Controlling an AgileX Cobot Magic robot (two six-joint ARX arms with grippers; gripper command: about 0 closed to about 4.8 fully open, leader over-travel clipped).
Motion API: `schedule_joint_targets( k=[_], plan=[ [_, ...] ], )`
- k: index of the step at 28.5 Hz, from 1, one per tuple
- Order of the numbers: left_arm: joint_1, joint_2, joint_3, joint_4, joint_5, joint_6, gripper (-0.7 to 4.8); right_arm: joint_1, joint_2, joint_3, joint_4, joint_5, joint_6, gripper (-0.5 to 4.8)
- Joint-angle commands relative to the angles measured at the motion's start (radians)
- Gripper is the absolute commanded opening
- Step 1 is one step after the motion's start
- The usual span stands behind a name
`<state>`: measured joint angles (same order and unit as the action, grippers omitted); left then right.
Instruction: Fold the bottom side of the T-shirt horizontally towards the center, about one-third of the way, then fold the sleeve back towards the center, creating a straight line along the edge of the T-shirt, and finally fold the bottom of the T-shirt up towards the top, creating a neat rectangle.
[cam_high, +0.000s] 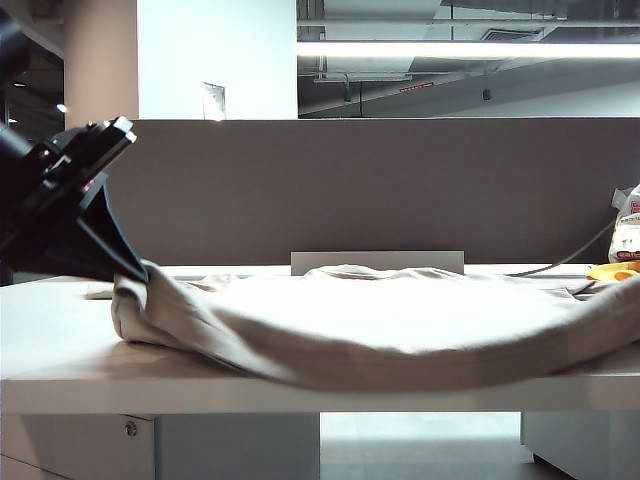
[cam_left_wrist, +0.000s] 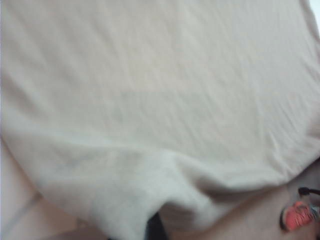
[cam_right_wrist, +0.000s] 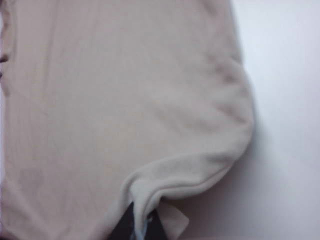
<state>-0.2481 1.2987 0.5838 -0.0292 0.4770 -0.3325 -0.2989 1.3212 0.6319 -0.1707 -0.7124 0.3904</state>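
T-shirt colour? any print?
Plain beige T-shirt, no print; the right wrist view shows it best.

left gripper (cam_high: 135, 268) fingertips buried in the t-shirt (cam_high: 380, 325); jaws in view, shut. right gripper (cam_right_wrist: 137, 225) cut off by the wrist picture's edge, out of the exterior view. small orange thing (cam_left_wrist: 296, 216) beyond the left gripper too blurred to name.

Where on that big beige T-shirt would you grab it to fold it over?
At its near edge, by the two ends. The T-shirt lies wide and limp along the table, so one pinch would let it sag. The left gripper is shut on fabric at the left end, and the right gripper pinches a bunched edge at the other, each coming from the outer side.
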Motion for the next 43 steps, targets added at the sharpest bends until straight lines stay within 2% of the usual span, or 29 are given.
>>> schedule_joint_targets(
  k=[1,12,22,35,43],
  plan=[
    [0.004,-0.002,0.026,-0.018,-0.024,0.027,-0.06,0.0,-0.005,0.025,0.011,-0.01,0.007,-0.06],
    [0.011,0.01,0.158,-0.06,-0.171,0.124,-0.06,0.0,0.009,0.143,0.02,0.014,0.024,-0.06],
    [0.042,0.149,0.269,-0.06,-0.167,0.153,-0.06,0.018,0.155,0.253,0.025,0.017,0.029,-0.06],
    [0.042,0.359,0.454,-0.06,-0.213,0.201,-0.06,0.037,0.378,0.441,0.048,0.022,0.029,-0.06],
    [0.074,0.481,0.569,-0.063,-0.219,0.202,-0.06,0.037,0.472,0.554,0.05,0.023,0.029,-0.06]
  ],
)
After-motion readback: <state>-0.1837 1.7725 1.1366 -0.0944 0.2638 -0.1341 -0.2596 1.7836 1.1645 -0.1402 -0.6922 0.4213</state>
